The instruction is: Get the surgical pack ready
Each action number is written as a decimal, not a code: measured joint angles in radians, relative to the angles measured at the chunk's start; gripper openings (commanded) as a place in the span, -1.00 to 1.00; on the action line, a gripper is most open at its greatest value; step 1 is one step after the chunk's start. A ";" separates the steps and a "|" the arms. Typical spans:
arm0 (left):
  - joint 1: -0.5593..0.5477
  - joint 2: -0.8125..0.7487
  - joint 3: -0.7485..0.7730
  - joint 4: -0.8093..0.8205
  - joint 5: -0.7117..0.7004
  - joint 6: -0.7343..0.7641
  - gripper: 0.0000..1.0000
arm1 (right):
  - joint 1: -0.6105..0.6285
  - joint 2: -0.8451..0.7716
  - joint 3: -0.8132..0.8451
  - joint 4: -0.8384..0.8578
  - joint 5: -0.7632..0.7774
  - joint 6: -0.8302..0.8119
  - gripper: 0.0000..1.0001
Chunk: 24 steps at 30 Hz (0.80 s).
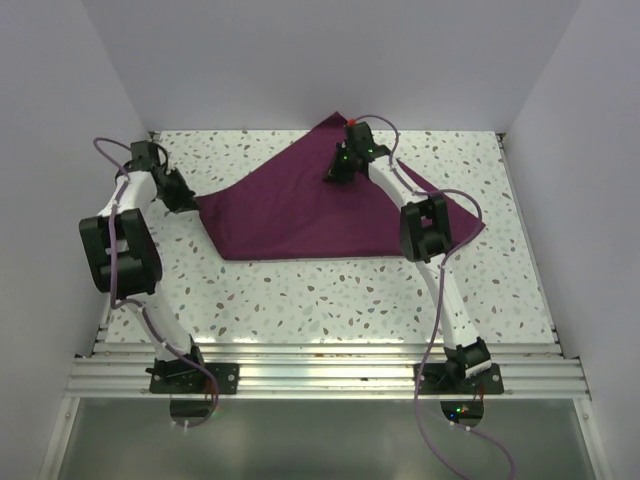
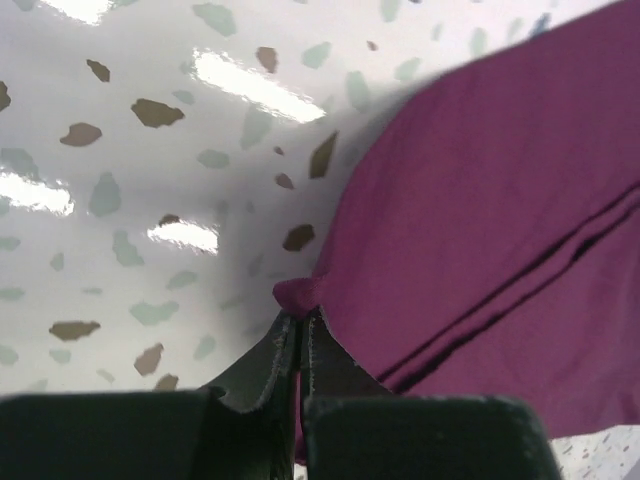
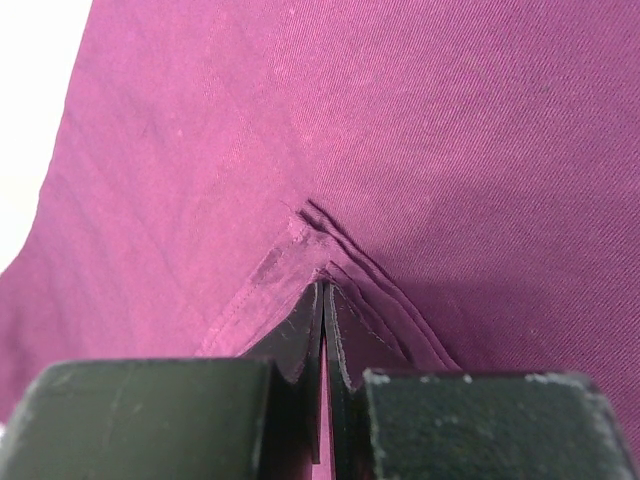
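Top external | left gripper [image 1: 190, 203] pinches cloth [image 1: 290, 220] corner | right gripper [image 1: 336, 175] pinches mid-cloth

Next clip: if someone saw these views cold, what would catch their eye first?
The purple cloth stands out first, spread in a rough diamond over the far middle of the speckled table. Next come the two pinches. The left gripper is shut on the cloth's left corner, and the right gripper is shut on a small fold in its far half.
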 measured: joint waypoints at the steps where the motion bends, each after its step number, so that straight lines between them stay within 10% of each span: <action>1: -0.005 -0.026 0.000 -0.008 0.000 -0.007 -1.00 | 0.000 -0.002 0.000 -0.003 -0.004 -0.003 -0.96; 24: -0.070 -0.159 -0.051 -0.067 -0.009 -0.041 -1.00 | 0.261 -0.428 -0.213 -0.278 -0.028 -0.097 -1.00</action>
